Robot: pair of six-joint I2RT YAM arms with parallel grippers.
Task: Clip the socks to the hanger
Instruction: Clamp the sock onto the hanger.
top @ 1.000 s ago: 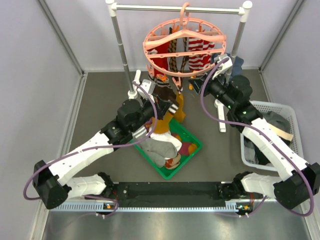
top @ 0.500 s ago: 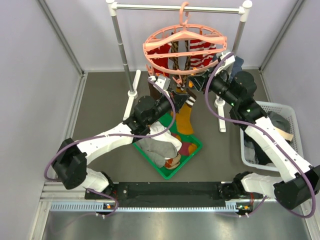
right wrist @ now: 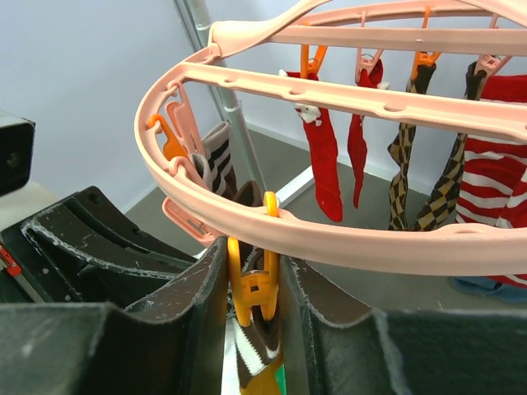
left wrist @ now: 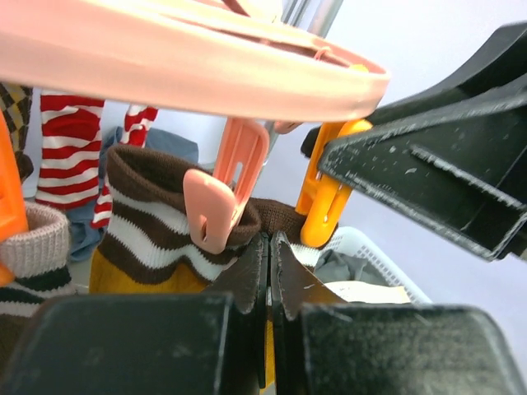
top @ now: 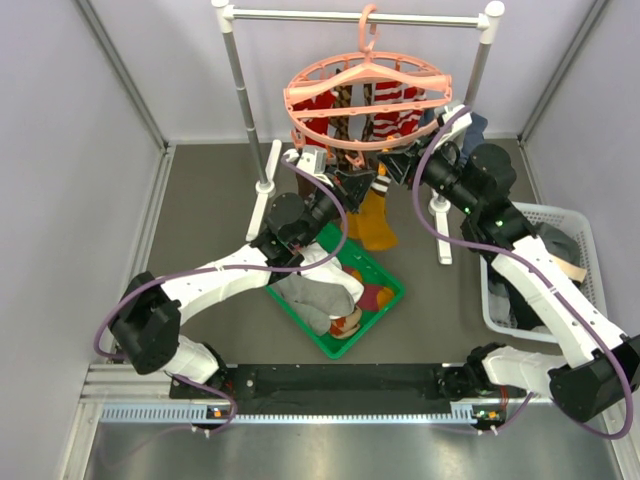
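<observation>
The salmon-pink hanger [top: 297, 88] hangs from the rail, with several socks clipped to it. My left gripper [top: 354, 183] is shut on the brown-and-white striped cuff of a mustard sock [top: 373, 222] and holds it up under the hanger's near rim. In the left wrist view the jaws [left wrist: 269, 241] pinch the cuff [left wrist: 152, 218] beside an orange clip [left wrist: 329, 202] and a pink clip [left wrist: 216, 202]. My right gripper [top: 393, 170] is shut on that orange clip [right wrist: 251, 280] below the rim [right wrist: 354, 240], one finger on each side, and the cuff [right wrist: 262, 350] sits at the clip's mouth.
A green tray [top: 387, 297] with more socks lies on the floor below the arms. A white basket [top: 592, 232] of garments stands at the right. The silver rail [top: 350, 16] and its posts frame the hanger. Red [right wrist: 323, 164], checked and red-and-white striped socks hang at the far side.
My left gripper has shifted a little up and to the right with the mustard sock, at the hanger's near rim. My right gripper has stayed at the clip.
</observation>
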